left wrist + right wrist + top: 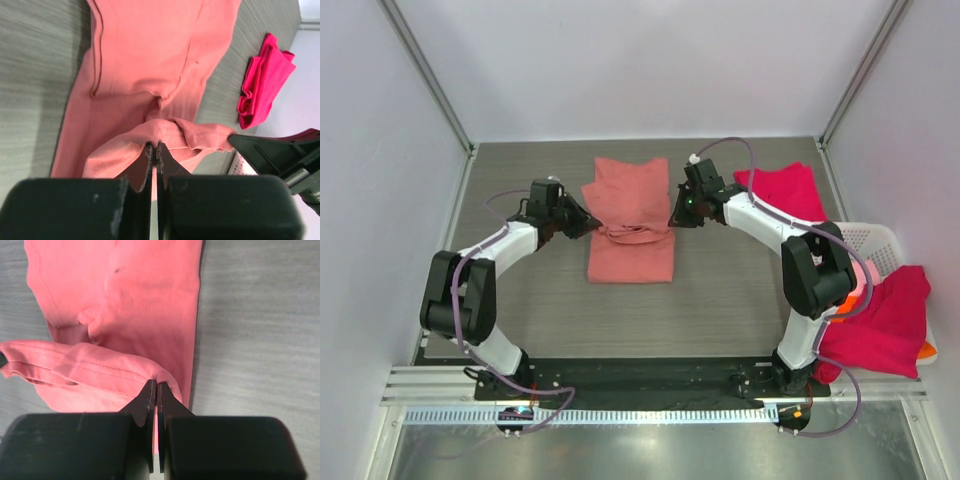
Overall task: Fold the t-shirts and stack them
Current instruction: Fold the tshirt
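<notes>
Fingers [142, 175] of the left gripper [592, 228] are clamped shut on a raised fold of the salmon-pink cloth t-shirt [632, 215]. The right gripper [672, 220] fingers [172, 410] pinch the same fold's opposite end. A folded crimson-red cloth t-shirt [785, 190] lies right of the salmon one, well apart, on the grey wood-grain surface [720, 290].

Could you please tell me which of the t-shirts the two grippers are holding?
The salmon-pink t-shirt mid-table, pinched by the left gripper and right gripper; the folded crimson t-shirt and the draped crimson t-shirt lie untouched.
</notes>
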`<action>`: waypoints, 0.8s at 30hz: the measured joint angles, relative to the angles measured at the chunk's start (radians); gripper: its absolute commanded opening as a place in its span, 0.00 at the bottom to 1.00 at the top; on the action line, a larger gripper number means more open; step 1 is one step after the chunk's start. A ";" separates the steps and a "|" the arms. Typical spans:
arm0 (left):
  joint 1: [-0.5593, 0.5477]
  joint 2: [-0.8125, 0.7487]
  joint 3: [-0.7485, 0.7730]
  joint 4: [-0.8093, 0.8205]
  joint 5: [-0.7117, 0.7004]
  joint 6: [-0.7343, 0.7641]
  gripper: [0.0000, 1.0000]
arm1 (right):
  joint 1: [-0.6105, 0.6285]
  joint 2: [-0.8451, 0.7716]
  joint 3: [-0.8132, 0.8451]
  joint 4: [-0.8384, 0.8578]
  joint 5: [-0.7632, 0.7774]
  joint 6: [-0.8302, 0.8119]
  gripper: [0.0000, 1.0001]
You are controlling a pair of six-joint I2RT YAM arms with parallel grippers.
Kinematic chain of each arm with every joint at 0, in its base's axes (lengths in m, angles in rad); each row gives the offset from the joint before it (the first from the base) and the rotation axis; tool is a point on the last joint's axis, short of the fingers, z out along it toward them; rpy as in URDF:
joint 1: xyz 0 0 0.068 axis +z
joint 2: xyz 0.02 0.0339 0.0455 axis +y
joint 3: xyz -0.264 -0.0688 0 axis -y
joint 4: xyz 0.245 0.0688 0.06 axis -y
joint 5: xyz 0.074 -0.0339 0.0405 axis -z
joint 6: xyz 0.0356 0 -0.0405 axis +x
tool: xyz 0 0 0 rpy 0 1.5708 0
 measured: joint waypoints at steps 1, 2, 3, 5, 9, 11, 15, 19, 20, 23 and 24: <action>0.001 0.021 0.008 0.009 -0.002 -0.002 0.00 | -0.005 0.014 0.016 0.000 -0.004 -0.006 0.01; 0.001 0.034 0.011 0.016 -0.004 -0.005 0.00 | -0.008 0.026 0.028 0.001 -0.007 -0.011 0.01; 0.003 0.048 0.015 0.021 -0.005 -0.012 0.00 | -0.011 0.035 0.042 0.001 -0.011 -0.015 0.01; 0.004 0.073 0.023 0.034 -0.007 -0.022 0.00 | -0.018 0.060 0.074 0.002 -0.018 -0.022 0.01; 0.009 0.120 0.047 0.054 -0.015 -0.042 0.20 | -0.029 0.108 0.124 0.003 -0.032 -0.033 0.36; 0.016 0.130 0.047 0.074 -0.022 -0.047 0.68 | -0.035 0.135 0.146 0.006 -0.030 -0.033 0.70; 0.043 0.136 0.044 0.109 -0.030 -0.068 0.91 | -0.042 0.151 0.145 0.019 0.006 -0.035 0.80; 0.057 0.094 -0.019 0.135 -0.035 -0.064 0.90 | -0.046 0.060 0.005 0.074 0.021 -0.028 0.77; 0.058 0.065 -0.056 0.137 -0.035 -0.063 0.86 | -0.046 0.016 -0.055 0.077 0.019 -0.022 0.73; 0.057 -0.040 -0.180 0.133 -0.034 -0.053 0.80 | -0.046 -0.119 -0.236 0.120 -0.018 0.010 0.65; 0.057 -0.074 -0.216 0.129 -0.032 -0.050 0.78 | -0.046 -0.148 -0.276 0.128 -0.037 0.020 0.64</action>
